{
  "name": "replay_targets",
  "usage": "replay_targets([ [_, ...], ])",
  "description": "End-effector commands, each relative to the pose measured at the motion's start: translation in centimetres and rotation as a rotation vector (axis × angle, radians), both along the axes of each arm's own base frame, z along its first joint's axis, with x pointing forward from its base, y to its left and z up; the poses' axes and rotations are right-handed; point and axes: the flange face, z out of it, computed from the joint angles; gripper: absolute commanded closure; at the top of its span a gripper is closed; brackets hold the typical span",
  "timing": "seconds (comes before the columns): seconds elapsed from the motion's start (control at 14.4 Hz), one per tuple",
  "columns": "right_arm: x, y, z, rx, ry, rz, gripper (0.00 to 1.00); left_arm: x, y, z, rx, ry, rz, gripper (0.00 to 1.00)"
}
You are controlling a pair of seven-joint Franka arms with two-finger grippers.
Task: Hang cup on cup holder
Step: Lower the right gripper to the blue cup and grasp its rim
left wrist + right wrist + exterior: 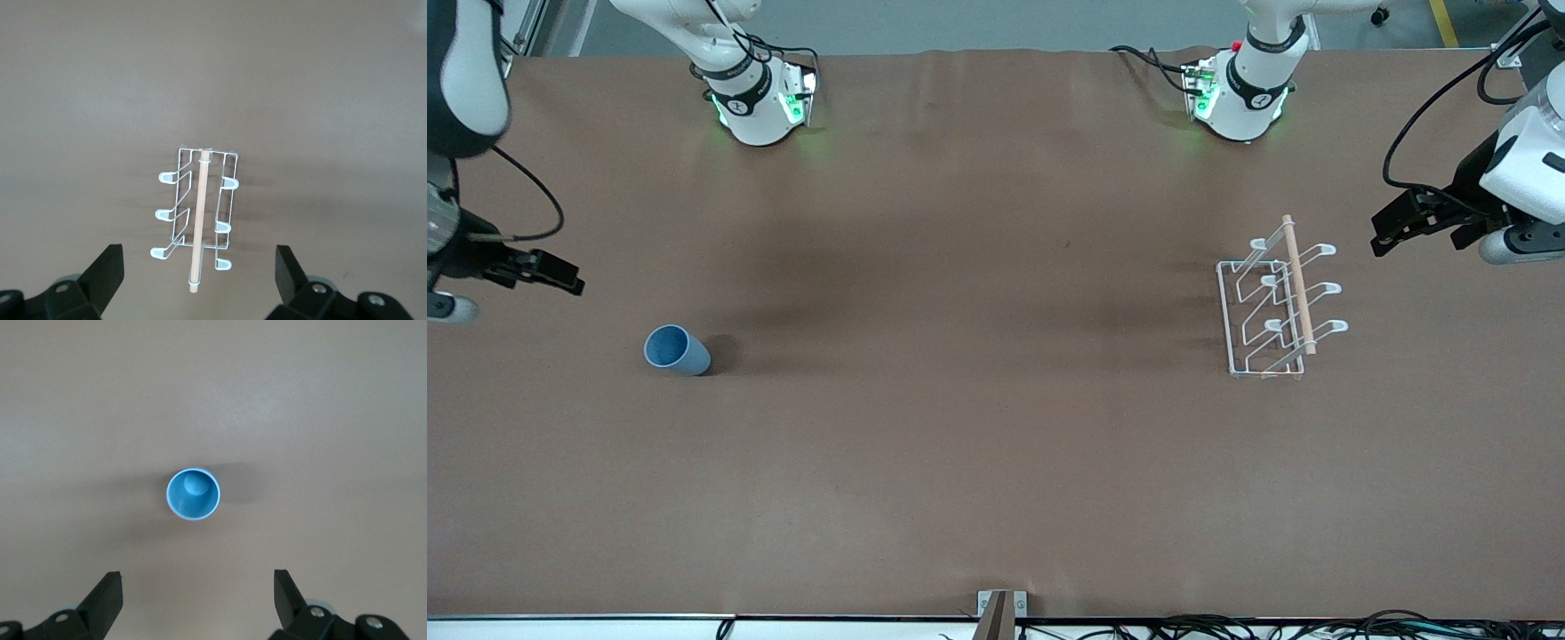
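Light-blue plastic: the cup [678, 350] stands upright, mouth up, on the brown table [978, 444] toward the right arm's end, so a top-down grab looks like the easy way in.
Right gripper: the right gripper [198, 603] is up in the air with its fingers [107, 597] spread wide and nothing between them; in its wrist view the cup sits a bit ahead of the fingertips, roughly centred on the gap (so already on its way down to the cup).
Cup holder: the white wire cup holder [1276, 302] sits toward the left arm's end, well apart from the cup, wooden rod [1299, 284] along the top, prongs angled out on both sides.
Left gripper: the left gripper [199, 280] also hangs high, fingers released and empty, with the rack just ahead of the fingertips and the rod's end pointing into the gap. My guess is this arm is waiting.
Progress: nothing hung yet, cup untouched.
In the way: not much, just bare tabletop between cup and rack. The trouble I'd expect is flipping the cup mouth-down onto a prong, plus the long carry over.
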Motion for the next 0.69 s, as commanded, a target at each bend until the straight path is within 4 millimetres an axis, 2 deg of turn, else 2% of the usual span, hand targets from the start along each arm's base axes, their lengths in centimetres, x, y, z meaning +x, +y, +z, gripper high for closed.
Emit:
replay_targets([
  [0.0,-0.7,-1.3,-5.7,0.01,-0.004,0.069,0.0,-0.2,0.0,0.8,0.008,-0.02,-0.016,0.0],
  [0.28,0.3,-2.1,-14.5,0.009,0.007,0.097,0.0,-0.3,0.2,0.9,0.007,-0.014,-0.012,0.0],
  [0.35,0.4,-2.1,-16.1,0.007,0.002,0.104,0.0,-0.4,0.2,0.9,0.009,-0.012,-0.012,0.0],
  [0.48,0.7,-1.9,-18.7,0.007,0.007,0.108,0.0,-0.4,0.2,0.7,0.01,-0.003,-0.014,0.0],
  [0.62,0.9,-1.9,-20.2,0.006,0.002,0.109,0.0,-0.3,0.2,0.6,0.012,0.0,-0.024,0.0],
])
